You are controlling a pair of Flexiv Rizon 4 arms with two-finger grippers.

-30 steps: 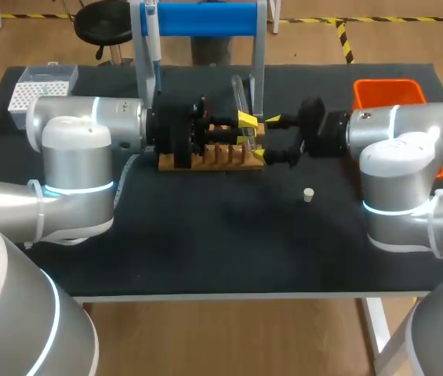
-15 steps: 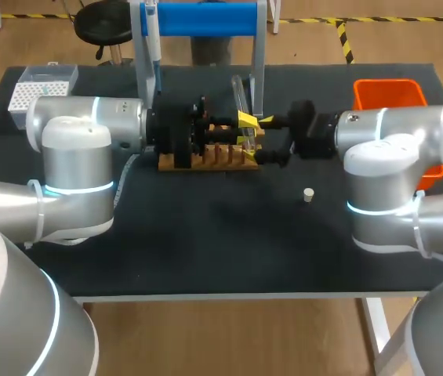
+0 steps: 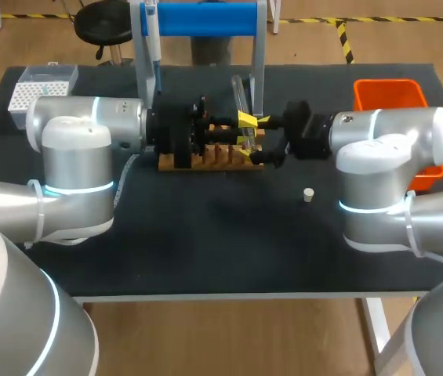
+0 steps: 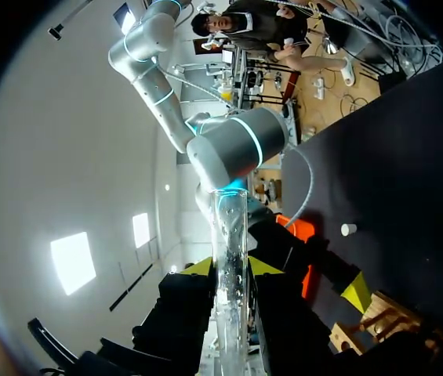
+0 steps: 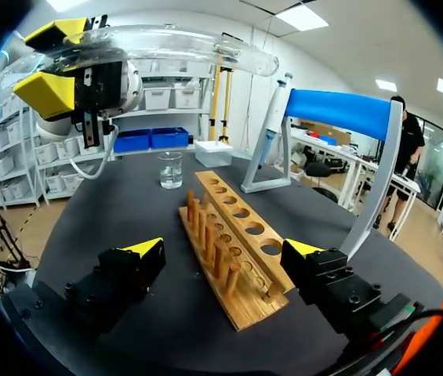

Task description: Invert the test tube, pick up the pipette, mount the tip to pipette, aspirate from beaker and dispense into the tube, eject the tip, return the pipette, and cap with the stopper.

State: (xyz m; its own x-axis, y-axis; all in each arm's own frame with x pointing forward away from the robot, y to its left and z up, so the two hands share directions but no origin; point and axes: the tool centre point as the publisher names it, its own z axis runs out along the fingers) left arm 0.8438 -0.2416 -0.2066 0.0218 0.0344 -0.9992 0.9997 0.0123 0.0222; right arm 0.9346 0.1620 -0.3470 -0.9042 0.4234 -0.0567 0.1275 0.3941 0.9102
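Evidently left gripper (image 3: 247, 129) clenched the test tube (image 5: 150, 47); right gripper (image 5: 225, 251), spread wide, needed to close squarely mid-tube before handover.

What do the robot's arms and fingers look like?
Both the left arm and right arm are fat, round, silver-grey tubes with glowing light-blue rings at the joints. The left gripper and right gripper are black, each with two yellow tips.
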